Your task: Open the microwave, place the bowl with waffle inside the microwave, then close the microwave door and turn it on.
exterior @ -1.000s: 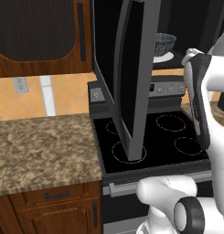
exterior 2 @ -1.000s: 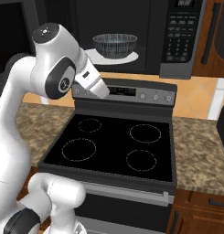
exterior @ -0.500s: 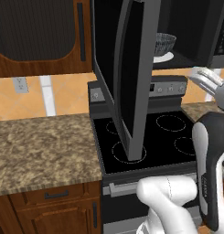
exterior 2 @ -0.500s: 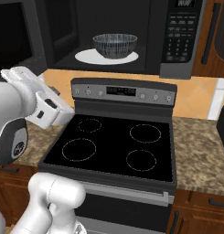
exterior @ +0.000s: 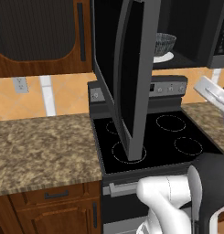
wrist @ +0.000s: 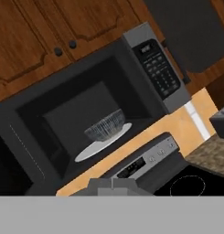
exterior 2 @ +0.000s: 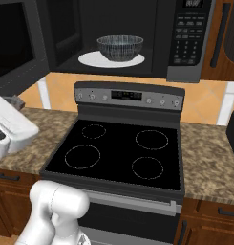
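**Kitchen scene: bowl set inside the open microwave, arm drawn back**

Brown wooden cabinets (wrist: 63, 27) and an orange tiled wall frame a black-topped stove (exterior 2: 118, 153) flanked by speckled granite table tops (exterior: 40, 146).

Compared with a second ago, the white arm has been swung down and away from the oven: it stood high in front of the stove then, and is now seen low at the left edge of the right base view and at the right edge of the left base view. The stove, table tops and cabinets are unchanged in both base views. The gripper is clenched shut with nothing between its fingers; its tips cannot be made out clearly in the hand view.

The microwave (exterior 2: 185, 43) is mounted above the stove with its cavity exposed. The microwave door (exterior: 131, 77) is swung fully out to the left and is seen nearly edge-on in the left base view. Inside, the bowl (exterior 2: 120, 47) rests upright on the white turntable plate (exterior 2: 90, 59). The waffle cannot be made out inside the bowl.

A keypad is carried on the microwave's right panel, and a display on the stove's control panel (exterior 2: 125, 95); no writing can be read on either.
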You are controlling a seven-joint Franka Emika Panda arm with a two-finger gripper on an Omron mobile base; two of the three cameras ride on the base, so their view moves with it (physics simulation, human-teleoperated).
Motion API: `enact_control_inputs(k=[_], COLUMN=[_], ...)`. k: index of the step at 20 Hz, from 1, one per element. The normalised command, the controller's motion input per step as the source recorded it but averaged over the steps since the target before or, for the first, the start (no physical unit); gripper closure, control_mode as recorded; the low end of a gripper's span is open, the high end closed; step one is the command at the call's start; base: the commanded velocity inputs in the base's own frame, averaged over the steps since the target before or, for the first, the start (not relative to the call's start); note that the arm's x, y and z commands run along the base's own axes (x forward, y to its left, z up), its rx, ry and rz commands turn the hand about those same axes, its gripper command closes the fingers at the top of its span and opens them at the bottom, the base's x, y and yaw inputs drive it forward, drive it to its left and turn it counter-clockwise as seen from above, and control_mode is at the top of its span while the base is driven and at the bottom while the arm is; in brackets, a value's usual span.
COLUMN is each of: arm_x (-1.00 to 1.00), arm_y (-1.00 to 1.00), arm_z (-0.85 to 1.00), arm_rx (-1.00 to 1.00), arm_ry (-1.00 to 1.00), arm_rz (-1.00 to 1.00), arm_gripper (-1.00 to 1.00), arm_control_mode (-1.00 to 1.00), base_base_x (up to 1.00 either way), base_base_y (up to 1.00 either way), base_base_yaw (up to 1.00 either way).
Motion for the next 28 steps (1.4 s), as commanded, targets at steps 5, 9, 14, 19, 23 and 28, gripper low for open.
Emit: enact_control_inputs(k=[5, 9, 14, 19, 23, 28], arm_x=[-0.98, -0.44, -0.43, -0.19, 0.78, 1.0], arm_y=[0.69, 0.94, 0.8, 0.86, 0.89, 1.0], arm_z=[0.01, 0.0, 0.0, -0.04, -0.41, -0.75], arm_rx=[-0.15, -0.15, -0.15, -0.18, -0.2, -0.25], arm_ry=[-0.1, -0.25, -0.09, 0.03, 0.36, 0.36], arm_rz=[-0.07, -0.14, -0.14, -0.14, -0.14, -0.03], arm_gripper=[1.0, 1.0, 1.0, 1.0, 1.0, 1.0], arm_control_mode=[-1.0, -1.0, -1.0, -1.0, -1.0, -1.0], base_base_x=[0.0, 0.0, 0.0, 0.0, 0.0, 0.0], base_base_y=[0.0, 0.0, 0.0, 0.0, 0.0, 0.0], base_base_yaw=[0.0, 0.0, 0.0, 0.0, 0.0, 0.0])
